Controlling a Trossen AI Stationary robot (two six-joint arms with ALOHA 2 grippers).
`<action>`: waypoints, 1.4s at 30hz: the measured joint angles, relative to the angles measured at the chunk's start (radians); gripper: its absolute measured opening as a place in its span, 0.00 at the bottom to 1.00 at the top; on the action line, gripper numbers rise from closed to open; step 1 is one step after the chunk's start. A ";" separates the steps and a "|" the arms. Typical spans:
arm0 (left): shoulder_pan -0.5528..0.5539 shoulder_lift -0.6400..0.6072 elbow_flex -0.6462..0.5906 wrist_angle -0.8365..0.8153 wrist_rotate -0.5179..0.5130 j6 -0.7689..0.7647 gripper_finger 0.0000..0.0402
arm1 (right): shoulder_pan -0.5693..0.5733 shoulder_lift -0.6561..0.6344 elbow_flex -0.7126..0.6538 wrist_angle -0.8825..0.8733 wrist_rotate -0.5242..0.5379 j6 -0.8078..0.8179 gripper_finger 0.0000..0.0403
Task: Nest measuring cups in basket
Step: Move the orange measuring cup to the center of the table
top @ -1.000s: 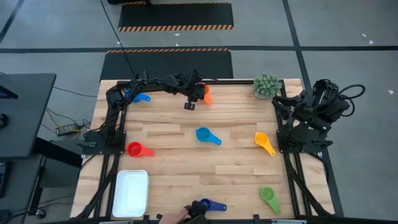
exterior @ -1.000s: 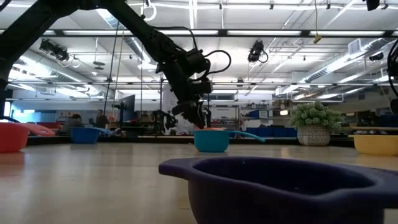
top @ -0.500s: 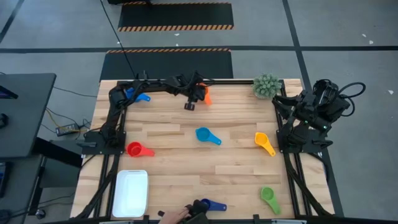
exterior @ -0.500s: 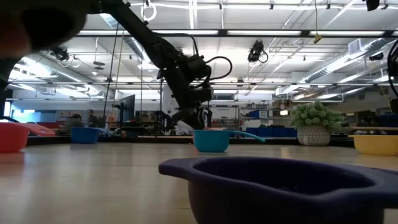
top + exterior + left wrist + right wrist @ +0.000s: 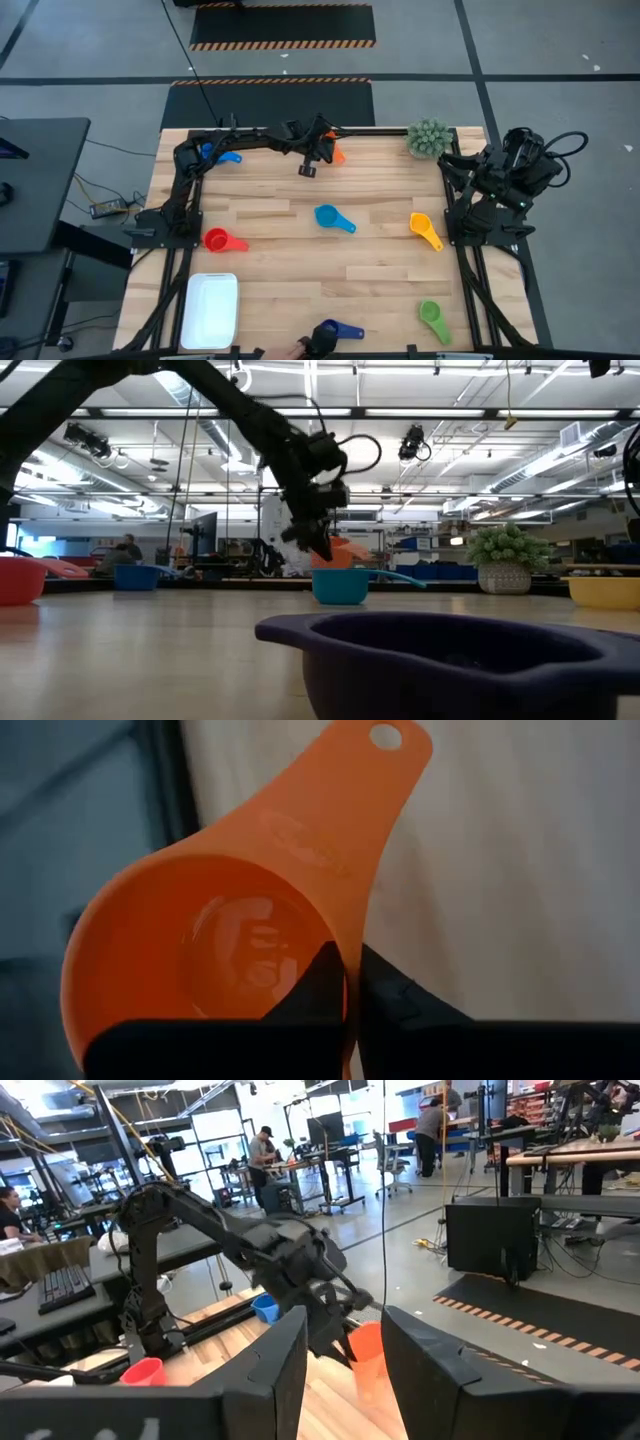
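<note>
Left wrist view: the orange measuring cup (image 5: pixel 230 935) was gripped at its rim by the closed left gripper (image 5: pixel 345 990), at the surface's (image 5: pixel 300 290) far edge. The right gripper (image 5: pixel 340 1345) was parked, open and empty.

Table (image 5: pixel 300 250): light wood in jointed planks, matt finish. Orange measuring cup (image 5: pixel 230 935): smooth moulded plastic (glossy inside the bowl, with a raised mark on the handle). Basket (image 5: pixel 210 310): white smooth plastic. Left tool (image 5: pixel 345 985): matt black fingers. Navy measuring cup (image 5: pixel 450 660): satin plastic.
</note>
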 joint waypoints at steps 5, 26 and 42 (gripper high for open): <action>-0.018 -0.014 0.209 -0.297 0.034 -0.145 0.02 | 0.000 0.000 0.000 0.003 0.000 0.000 0.34; -0.080 -0.015 0.272 -0.565 0.224 -0.811 0.02 | 0.000 0.000 0.000 0.000 0.000 -0.009 0.34; -0.086 -0.014 -0.016 -0.248 0.142 -0.853 0.02 | 0.000 0.000 0.000 0.002 0.000 -0.053 0.34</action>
